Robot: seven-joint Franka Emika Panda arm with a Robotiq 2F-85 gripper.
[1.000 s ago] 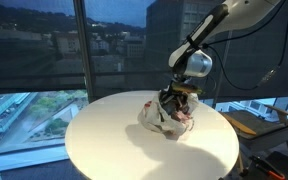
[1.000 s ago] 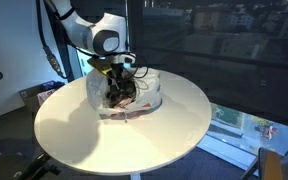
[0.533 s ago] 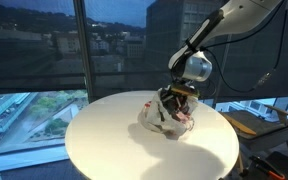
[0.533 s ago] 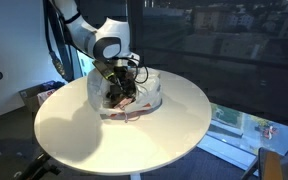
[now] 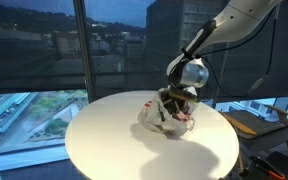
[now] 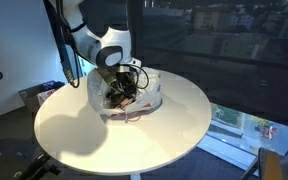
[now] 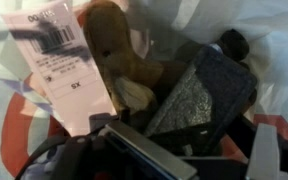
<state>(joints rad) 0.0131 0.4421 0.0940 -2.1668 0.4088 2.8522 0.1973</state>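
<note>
End effector (image 6: 118,90) points down (jaws apart).

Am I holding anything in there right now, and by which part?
Nothing is held: the gripper is down in the bag with its jaws open, over a dark grey item beside the plush toy and its tag.

We see a white table (image 5: 104,140), a clear whitish bag (image 6: 152,92) with red print, a brown toy (image 7: 109,40), and a pale pink tag (image 7: 64,75) with black barcode.
</note>
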